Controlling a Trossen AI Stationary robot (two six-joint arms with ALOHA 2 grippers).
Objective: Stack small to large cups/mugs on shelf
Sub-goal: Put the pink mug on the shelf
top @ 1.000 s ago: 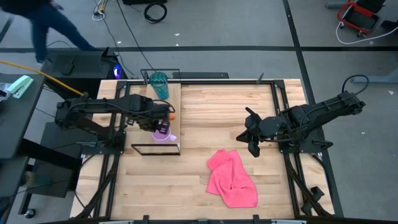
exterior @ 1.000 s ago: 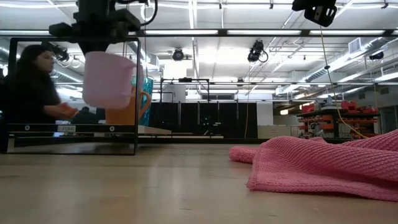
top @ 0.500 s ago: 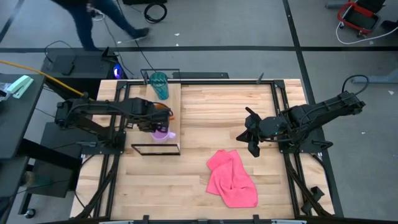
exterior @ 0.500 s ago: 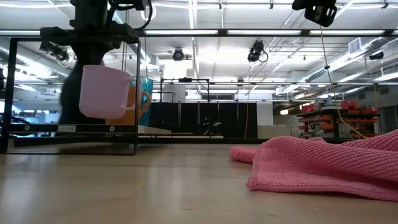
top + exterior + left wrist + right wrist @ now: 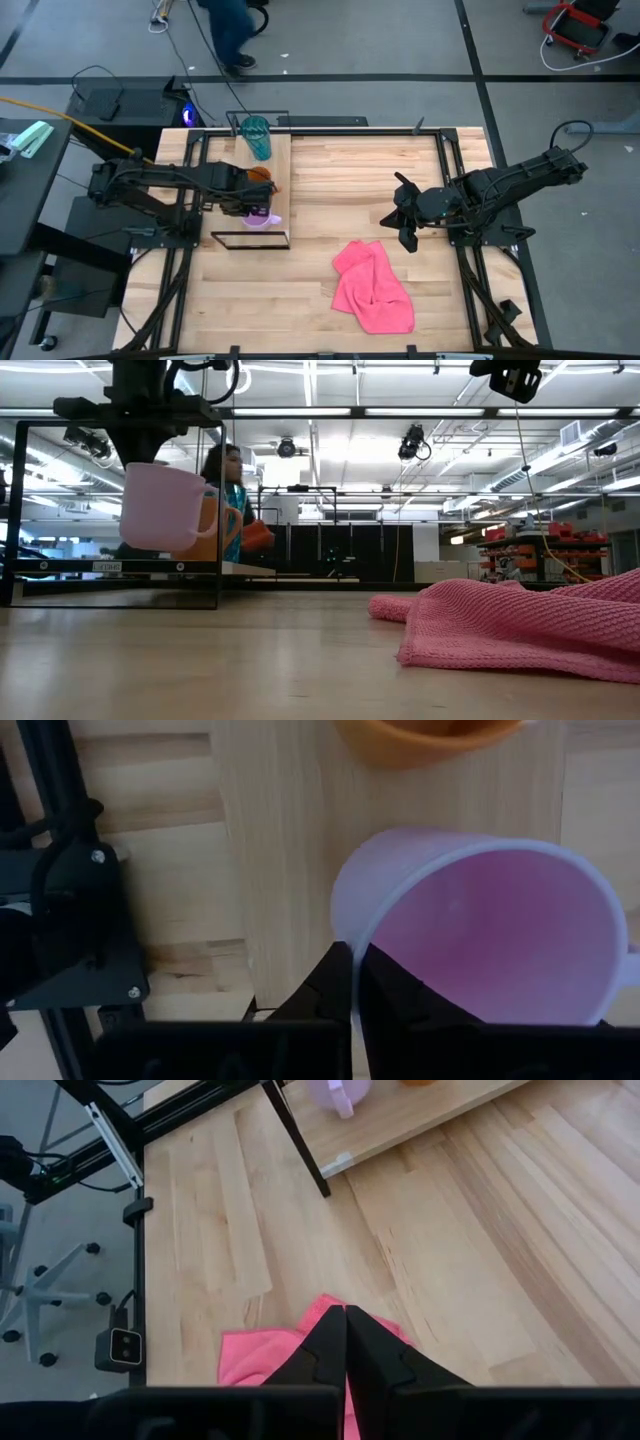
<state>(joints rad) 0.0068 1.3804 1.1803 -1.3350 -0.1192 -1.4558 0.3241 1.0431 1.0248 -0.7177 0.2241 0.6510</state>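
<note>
So we've got the left hand (image 5: 352, 982) clamped on the rim of the lilac mug (image 5: 490, 925), one finger inside the wall and one outside, and the mug is hanging open side up over the near end of the shelf (image 5: 262, 178). From the low view the lilac mug (image 5: 163, 506) looks tilted a bit and clear of the plank, with the arm coming straight down onto it from above. Whether its base is touching the wood, we honestly can't tell from the top camera, since the arm covers most of it.

The orange mug (image 5: 261, 174) sits on the shelf right next to the lilac one, toward the middle of the plank, and in the left wrist view we only catch its lower edge (image 5: 425, 735). The teal tumbler (image 5: 257, 136) stands upright at the far end of the shelf, well apart from the lilac mug, with the orange mug between them.

Over on the other side, the right hand (image 5: 403, 228) is parked above the bare worktop (image 5: 350, 180), fingers pinched together on nothing, which we see clearly in its own wrist view (image 5: 345, 1342). A crumpled pink cloth (image 5: 373, 288) lies on the worktop just in front of it.

There's also a person (image 5: 228, 485) behind the shelf in the low view.
</note>
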